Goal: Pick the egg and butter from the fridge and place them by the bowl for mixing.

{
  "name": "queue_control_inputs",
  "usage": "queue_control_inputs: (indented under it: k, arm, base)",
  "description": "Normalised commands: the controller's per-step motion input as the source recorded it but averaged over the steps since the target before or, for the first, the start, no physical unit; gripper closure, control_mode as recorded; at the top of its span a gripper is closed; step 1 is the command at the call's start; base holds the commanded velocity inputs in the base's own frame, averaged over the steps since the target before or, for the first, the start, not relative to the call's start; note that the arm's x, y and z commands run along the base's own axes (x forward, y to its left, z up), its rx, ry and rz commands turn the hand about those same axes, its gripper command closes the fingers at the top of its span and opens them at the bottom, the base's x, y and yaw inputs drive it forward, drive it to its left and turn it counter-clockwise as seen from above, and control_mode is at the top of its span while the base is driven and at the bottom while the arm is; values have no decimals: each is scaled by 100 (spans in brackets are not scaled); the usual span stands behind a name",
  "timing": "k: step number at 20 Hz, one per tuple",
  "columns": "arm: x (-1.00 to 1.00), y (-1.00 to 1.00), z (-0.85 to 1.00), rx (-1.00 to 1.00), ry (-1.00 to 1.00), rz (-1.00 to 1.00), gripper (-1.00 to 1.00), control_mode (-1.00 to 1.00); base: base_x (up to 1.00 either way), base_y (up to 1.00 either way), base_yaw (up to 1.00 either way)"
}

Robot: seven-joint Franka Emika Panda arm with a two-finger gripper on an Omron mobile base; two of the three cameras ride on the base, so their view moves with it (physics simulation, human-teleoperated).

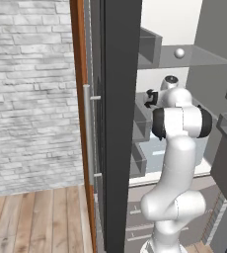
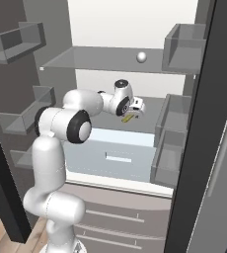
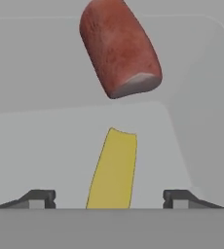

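gripper (image 3: 109,199) spread wide and empty, butter (image 3: 113,170) lying between its fingertips, lined up for a grasp.

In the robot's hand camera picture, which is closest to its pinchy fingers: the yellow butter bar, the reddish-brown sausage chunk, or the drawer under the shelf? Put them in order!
1. The thin yellow butter bar, lying on the shelf right between the open gripper tips.
2. The reddish-brown sausage chunk, farther along the shelf, past the butter's far end.
3. The pale grey drawer under the shelf, below both.
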Motion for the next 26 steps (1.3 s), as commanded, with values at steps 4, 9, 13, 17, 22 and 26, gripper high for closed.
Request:
queue_control_inputs:
  k: [4, 9, 13, 17, 22, 26]
  arm:
    - [-20, -20, -54, 1, 7, -3, 100, -100]
    - [-25, -8, -57, 4, 4, -5, 100, -100]
    - [-49, -1, -44, 7, -1, -12, 100, -100]
    - [-44, -24, -3, 5, -8, -14, 100, -100]
    - [-56, 0, 41, 0, -11, -6, 100, -100]
    - [-53, 0, 47, 0, 0, -4, 100, -100]
  base:
    - [0, 0, 0]
    - [0, 0, 0]
    - [0, 0, 0]
    - [0, 0, 0]
    - [0, 0, 0]
    - [0, 0, 0]
